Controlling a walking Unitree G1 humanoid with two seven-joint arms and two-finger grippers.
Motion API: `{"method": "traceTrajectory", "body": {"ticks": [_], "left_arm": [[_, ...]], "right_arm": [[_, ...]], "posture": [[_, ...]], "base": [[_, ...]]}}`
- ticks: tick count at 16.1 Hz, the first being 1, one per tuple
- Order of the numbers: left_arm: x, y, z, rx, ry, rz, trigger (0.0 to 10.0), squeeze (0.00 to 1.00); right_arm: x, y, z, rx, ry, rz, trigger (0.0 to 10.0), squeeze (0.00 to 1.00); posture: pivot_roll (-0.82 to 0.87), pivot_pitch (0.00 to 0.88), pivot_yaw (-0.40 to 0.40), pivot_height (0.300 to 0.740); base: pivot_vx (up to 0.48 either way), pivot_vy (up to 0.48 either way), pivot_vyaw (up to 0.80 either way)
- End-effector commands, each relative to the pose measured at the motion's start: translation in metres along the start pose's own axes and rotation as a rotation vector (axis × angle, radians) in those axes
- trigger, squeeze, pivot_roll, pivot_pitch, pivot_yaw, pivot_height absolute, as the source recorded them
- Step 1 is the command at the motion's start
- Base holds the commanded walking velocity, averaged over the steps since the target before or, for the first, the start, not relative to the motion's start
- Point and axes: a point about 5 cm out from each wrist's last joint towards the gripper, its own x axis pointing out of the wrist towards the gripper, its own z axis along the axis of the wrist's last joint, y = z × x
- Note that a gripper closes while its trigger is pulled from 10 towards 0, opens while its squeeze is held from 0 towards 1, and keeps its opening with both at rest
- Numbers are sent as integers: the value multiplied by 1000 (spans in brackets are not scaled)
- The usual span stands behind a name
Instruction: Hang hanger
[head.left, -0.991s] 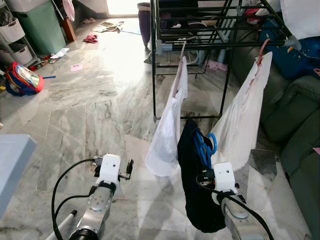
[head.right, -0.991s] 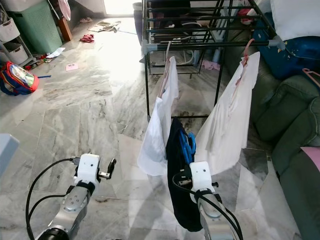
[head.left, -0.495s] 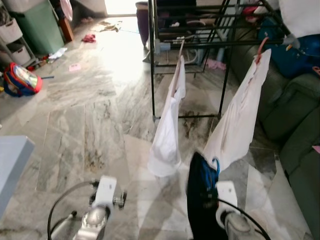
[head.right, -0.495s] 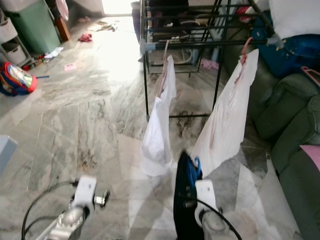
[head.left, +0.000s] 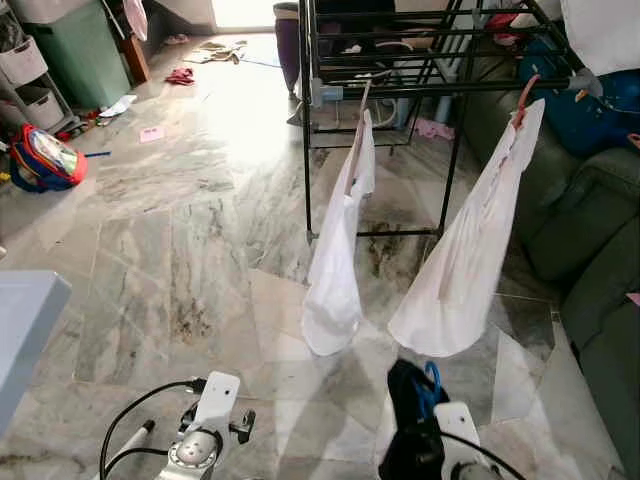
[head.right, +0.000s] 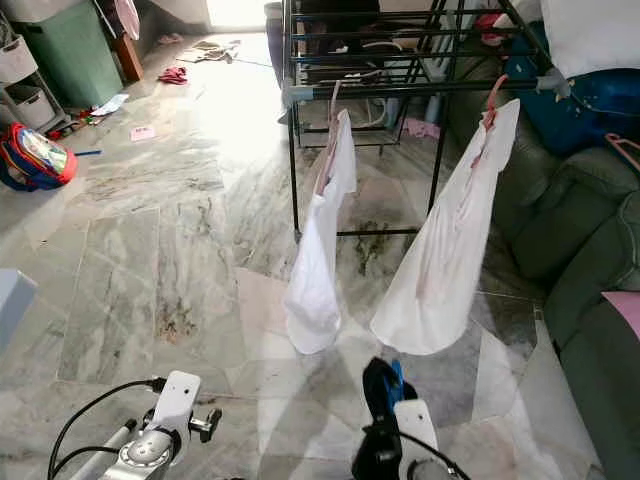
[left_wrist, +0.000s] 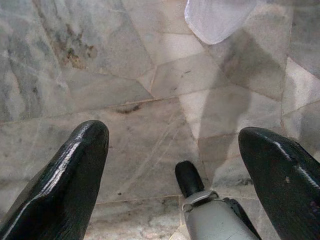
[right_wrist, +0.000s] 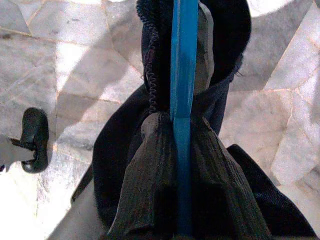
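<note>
Silver arms, white wrist blocks, looping black cables; left pincer (left_wrist: 170, 165) fingers glossy black (blunt-tipped).

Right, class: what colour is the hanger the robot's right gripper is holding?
Blue; the hanger shows best in the right wrist view, against the dark garment.

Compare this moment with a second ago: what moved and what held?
The right gripper, shut on the blue hanger carrying the dark garment, has dropped from between the two white shirts to below their hems. The left gripper sank lower too, fingers open. Both white shirts still hang on the drying rack.
</note>
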Motion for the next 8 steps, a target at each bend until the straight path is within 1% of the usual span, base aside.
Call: {"method": "traceTrajectory", "body": {"ticks": [1, 2, 3, 5, 6, 7, 8], "left_arm": [[-2, 5, -9, -2, 40, 19, 10000, 0], [-4, 7, -16, -13, 72, 23, 10000, 0], [-5, 6, -21, -6, 99, 18, 10000, 0], [-6, 0, -27, 37, 130, -10, 10000, 0], [-7, -7, -31, 62, 141, -26, 10000, 0], [-8, -10, -32, 69, 143, -32, 10000, 0], [-4, -13, -22, 42, 110, -28, 10000, 0]], "right_arm": [[-2, 3, -13, 3, 45, 3, 10000, 0], [-3, 2, -18, 6, 57, -3, 10000, 0], [-4, 1, -20, 10, 64, -7, 10000, 0], [-3, 2, -18, 4, 60, -9, 10000, 0], [-2, 2, -15, 9, 53, -12, 10000, 0], [-2, 2, -13, 15, 47, -15, 10000, 0], [1, -3, 1, 32, -10, -48, 10000, 0]], "posture": [[55, 138, 6, 740], [52, 142, 9, 740], [51, 144, 10, 740], [53, 144, 11, 740], [54, 144, 13, 740], [56, 143, 14, 740], [56, 143, 14, 740]], "base": [[0, 0, 0], [0, 0, 0], [0, 0, 0], [0, 0, 0], [0, 0, 0], [0, 0, 0], [0, 0, 0]]}}
